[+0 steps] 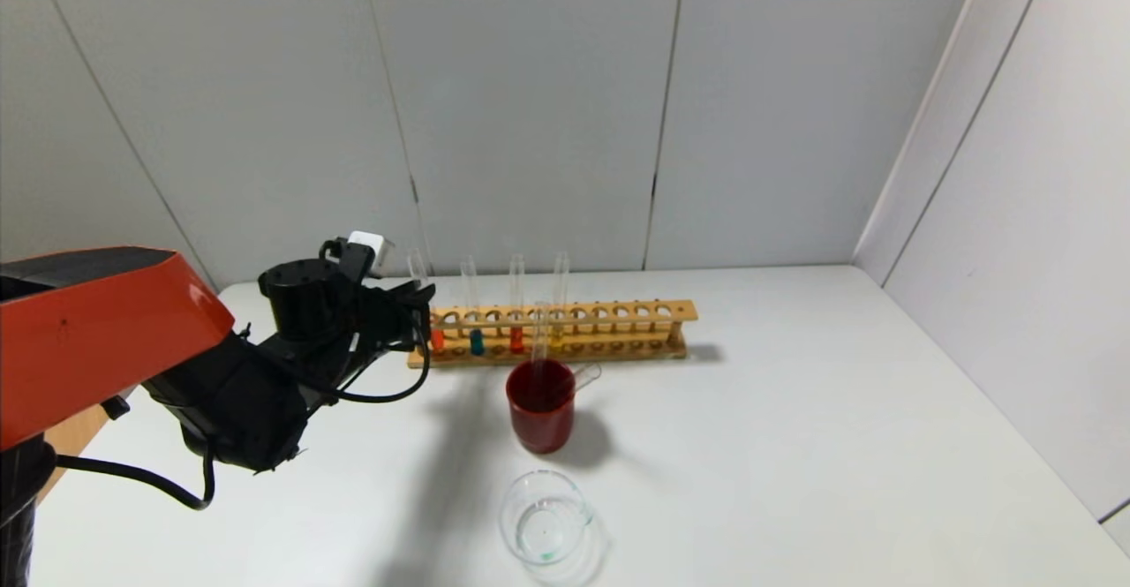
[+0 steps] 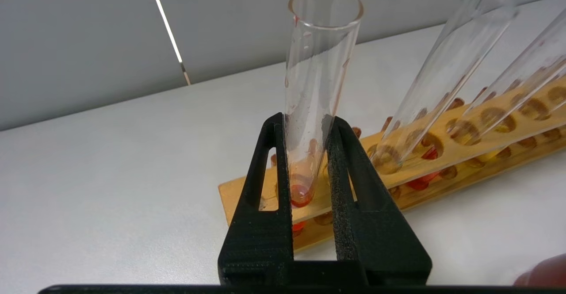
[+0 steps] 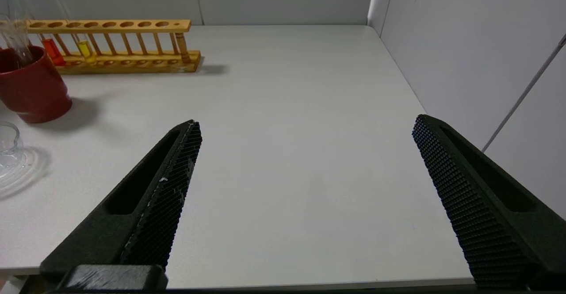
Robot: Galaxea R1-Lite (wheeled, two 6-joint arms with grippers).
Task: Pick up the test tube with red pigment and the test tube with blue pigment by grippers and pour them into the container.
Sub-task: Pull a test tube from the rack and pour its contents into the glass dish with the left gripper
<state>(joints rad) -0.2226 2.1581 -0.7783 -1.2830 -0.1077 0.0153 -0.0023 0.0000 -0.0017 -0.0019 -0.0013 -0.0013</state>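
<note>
The test tube with red pigment [image 1: 418, 278] stands at the left end of the wooden rack [image 1: 618, 329]; its orange-red liquid [image 2: 300, 195] shows at the leftmost hole. My left gripper [image 1: 424, 303] is shut on this tube, and its black fingertips [image 2: 276, 128] press both sides of the glass low down. The test tube with blue pigment [image 1: 473, 304] stands in the rack just to the right. The clear glass container [image 1: 543, 516] sits near the front of the table. My right gripper [image 3: 306, 121] is open and empty over bare table on the right, out of the head view.
A dark red cup [image 1: 540, 415] with a clear tube [image 1: 538, 335] in it stands between rack and container. A deeper red tube [image 1: 516, 304] and a yellow tube [image 1: 559, 304] stand in the rack. Grey walls close the back and right side.
</note>
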